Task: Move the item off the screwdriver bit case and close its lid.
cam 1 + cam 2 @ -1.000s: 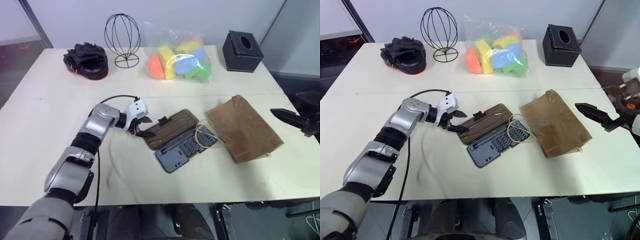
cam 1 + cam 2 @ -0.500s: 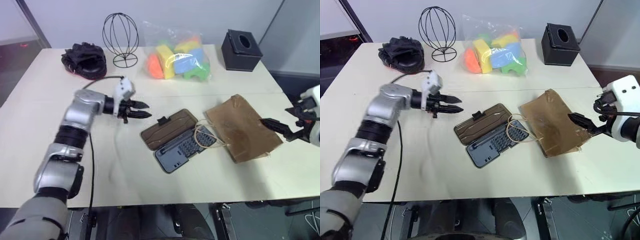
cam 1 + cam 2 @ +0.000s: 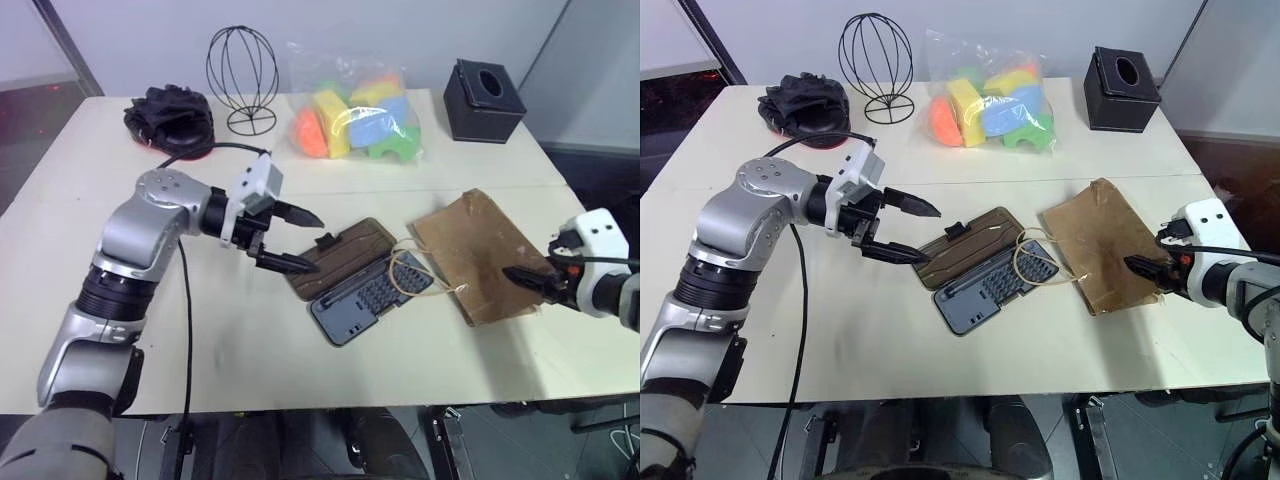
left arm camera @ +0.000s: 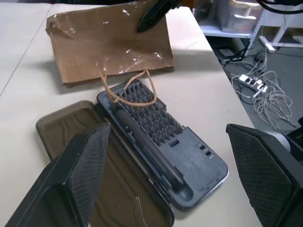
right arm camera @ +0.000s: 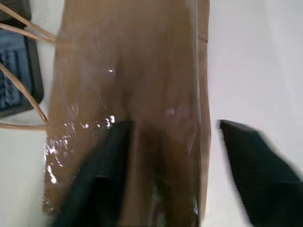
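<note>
1. Lying open on the table (image 3: 120, 200), the case (image 3: 372, 295) is the landmark: its bit tray is toward the robot, and its lid (image 3: 338, 256) is folded flat on the far side.
2. The bag (image 3: 487, 256) lies flat just to the right of the case, its body off the tray. Only its loop handles (image 3: 412, 272) drape over the tray's right end, so the item is not fully clear and the lid would likely catch on them.
3. The right gripper (image 3: 1143, 268) is low over the bag's edge farthest from the case. One finger sits over the paper and the other beyond the edge, jaws partly apart and holding nothing. That looks like a stance for pinching the edge and dragging the bag away from the case.
4. The left gripper (image 3: 293, 238) hovers just left of the lid, raised off the table, jaws spread wide and empty. It points toward the lid, probably waiting to flip it shut once the handles are gone.
5. A tissue box (image 3: 484, 100), a bag of foam blocks (image 3: 358, 115), a wire stand (image 3: 243, 78) and a black bundle (image 3: 172, 118) sit well beyond the case, out of play.
</note>
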Available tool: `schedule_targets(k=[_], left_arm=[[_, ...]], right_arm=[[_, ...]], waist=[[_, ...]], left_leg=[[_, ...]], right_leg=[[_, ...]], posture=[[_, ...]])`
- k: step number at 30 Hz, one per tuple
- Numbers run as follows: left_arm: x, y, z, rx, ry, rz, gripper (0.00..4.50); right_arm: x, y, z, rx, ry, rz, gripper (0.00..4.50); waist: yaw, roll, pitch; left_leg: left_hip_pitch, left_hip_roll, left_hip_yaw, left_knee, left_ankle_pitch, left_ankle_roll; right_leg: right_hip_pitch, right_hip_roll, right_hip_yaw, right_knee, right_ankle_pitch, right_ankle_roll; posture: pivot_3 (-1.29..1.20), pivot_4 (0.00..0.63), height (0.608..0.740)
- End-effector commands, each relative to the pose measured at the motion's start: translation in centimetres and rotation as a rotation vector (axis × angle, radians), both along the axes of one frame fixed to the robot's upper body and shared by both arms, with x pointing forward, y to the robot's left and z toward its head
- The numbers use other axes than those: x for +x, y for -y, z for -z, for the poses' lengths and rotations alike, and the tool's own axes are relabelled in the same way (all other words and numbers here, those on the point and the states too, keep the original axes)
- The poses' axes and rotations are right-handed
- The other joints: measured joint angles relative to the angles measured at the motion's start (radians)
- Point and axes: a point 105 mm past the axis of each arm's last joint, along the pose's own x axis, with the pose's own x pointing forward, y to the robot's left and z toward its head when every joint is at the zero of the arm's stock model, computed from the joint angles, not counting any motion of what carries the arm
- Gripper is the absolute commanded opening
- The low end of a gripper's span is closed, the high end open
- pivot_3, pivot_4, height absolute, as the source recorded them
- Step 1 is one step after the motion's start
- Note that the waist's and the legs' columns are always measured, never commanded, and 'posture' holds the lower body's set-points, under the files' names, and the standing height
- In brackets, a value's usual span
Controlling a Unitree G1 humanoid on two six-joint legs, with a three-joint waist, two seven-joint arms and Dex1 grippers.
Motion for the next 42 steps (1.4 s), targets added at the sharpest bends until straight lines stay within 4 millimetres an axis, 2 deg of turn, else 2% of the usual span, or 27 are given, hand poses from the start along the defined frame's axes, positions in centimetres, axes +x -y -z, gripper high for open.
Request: schedule_targets(k=[1,3,5,9,12,14,16,21,27,29,30,31,33,36,39,42], left_arm=[[0.1,0.2,-1.2,-0.014,0.053,0.005,4.12],[0.3,0.1,-1.2,-0.017,0.054,0.002,4.12],[0.5,0.1,-1.1,-0.017,0.055,-0.002,4.12],[1.0,0.0,-0.6,-0.008,0.064,-0.008,4.12],[1.3,0.2,-0.5,-0.009,0.068,-0.006,4.12],[1.4,0.4,-0.4,-0.011,0.071,-0.003,4.12],[1.7,0.5,-0.3,-0.009,0.077,-0.001,4.12],[1.9,0.8,-0.2,-0.006,0.086,0.007,4.12],[1.9,1.1,-0.3,-0.003,0.092,0.026,4.12],[1.9,1.1,-0.3,0.000,0.093,0.028,4.12],[2.0,1.1,-0.2,0.000,0.092,0.028,4.12],[2.0,1.1,-0.2,0.003,0.090,0.024,4.12],[2.1,0.9,0.1,0.011,0.084,0.015,4.12],[3.3,0.3,1.1,0.039,0.070,-0.060,4.12],[6.5,-0.9,3.1,0.092,0.052,-0.260,4.12],[8.0,-1.5,5.4,0.145,0.010,-0.348,4.12]], right_arm=[[0.0,0.3,-1.3,-0.015,0.060,0.002,1.09],[-0.1,0.2,-2.1,-0.016,0.083,-0.009,0.09],[-0.4,0.0,-3.3,0.000,0.112,-0.025,0.03],[-1.9,-0.6,-7.2,0.123,0.191,-0.075,0.03],[-3.3,0.8,-9.1,0.170,0.219,-0.030,0.03],[-4.1,3.2,-9.5,0.224,0.236,0.080,0.03],[-4.6,4.5,-9.4,0.267,0.244,0.147,0.03],[-5.3,5.2,-8.1,0.240,0.218,0.195,0.03],[-7.4,6.5,-3.3,0.039,0.048,0.244,0.03],[-7.6,7.1,-2.5,-0.016,0.039,0.268,0.03],[-7.6,7.4,-2.4,-0.046,0.039,0.274,0.55],[-7.5,7.5,-2.5,-0.067,0.047,0.273,0.86],[-7.3,7.3,-2.9,-0.086,0.062,0.260,1.91],[-7.3,6.2,-4.4,-0.135,0.069,0.164,3.41],[-7.8,4.0,-6.9,-0.210,0.065,-0.035,3.41],[-8.0,1.8,-9.9,-0.263,0.121,-0.221,3.41]], waist=[[0.001,0.000,0.000],[0.002,0.000,0.000],[0.003,0.000,0.000],[0.004,0.000,0.000],[0.007,0.000,0.000],[0.007,-0.001,0.000],[0.010,-0.001,0.000],[0.002,-0.001,0.000],[0.004,0.000,0.000],[0.003,0.000,0.000],[0.000,0.000,0.000],[-0.001,0.000,-0.001],[-0.002,0.000,-0.001],[0.001,0.001,-0.001],[0.003,0.002,-0.001],[0.002,0.001,-0.001]], left_leg=[[0.000,0.000,0.000,0.000,0.000,0.000],[0.000,0.000,0.000,0.000,0.000,0.000],[0.000,0.000,0.000,0.000,0.000,0.000],[0.000,0.000,0.000,0.000,0.000,0.000],[0.000,0.000,0.000,0.000,0.000,0.000],[0.000,0.000,0.000,0.000,0.000,0.000],[-0.001,0.000,0.000,0.000,0.000,0.000],[0.000,0.000,0.000,0.000,0.000,0.000],[0.000,0.000,0.000,-0.001,0.000,0.000],[0.000,-0.001,0.000,-0.001,0.000,0.000],[0.000,-0.001,0.000,-0.001,0.000,0.000],[0.000,-0.001,0.001,0.000,0.000,0.000],[0.001,0.000,0.002,0.000,0.000,0.000],[0.001,0.000,0.001,-0.001,0.000,0.000],[0.001,-0.001,0.001,-0.001,0.000,0.000],[0.001,-0.001,0.001,0.000,0.000,0.000]], right_leg=[[0.000,0.000,0.000,0.000,0.000,0.000],[0.000,0.000,0.000,0.000,0.000,0.000],[0.000,0.000,0.000,0.000,0.000,0.000],[0.000,0.000,0.000,0.000,0.000,0.000],[0.000,0.000,0.000,0.000,0.000,0.000],[0.000,0.000,-0.001,-0.001,0.000,0.000],[0.001,0.000,-0.001,-0.003,0.000,0.000],[0.001,0.000,0.000,-0.003,0.000,0.000],[0.001,0.000,0.000,-0.003,0.000,0.001],[0.001,-0.001,0.000,-0.003,-0.001,0.001],[0.001,-0.001,0.001,-0.003,-0.001,0.001],[0.001,-0.001,0.001,-0.003,0.000,0.001],[0.001,0.000,0.002,-0.003,0.000,0.001],[0.001,0.000,0.002,-0.003,0.000,0.001],[0.001,0.000,0.002,-0.003,-0.001,0.001],[0.002,0.000,0.001,-0.003,0.000,0.002]], posture=[[0.00,0.150,0.737],[0.00,0.150,0.737],[0.00,0.150,0.737],[0.00,0.150,0.737],[0.00,0.150,0.737],[0.00,0.150,0.737],[0.00,0.150,0.737],[0.00,0.150,0.737],[0.00,0.150,0.737],[0.00,0.150,0.737],[0.00,0.150,0.737],[0.00,0.150,0.737],[0.00,0.150,0.737],[0.00,0.150,0.737],[0.00,0.150,0.737],[0.00,0.150,0.737]])
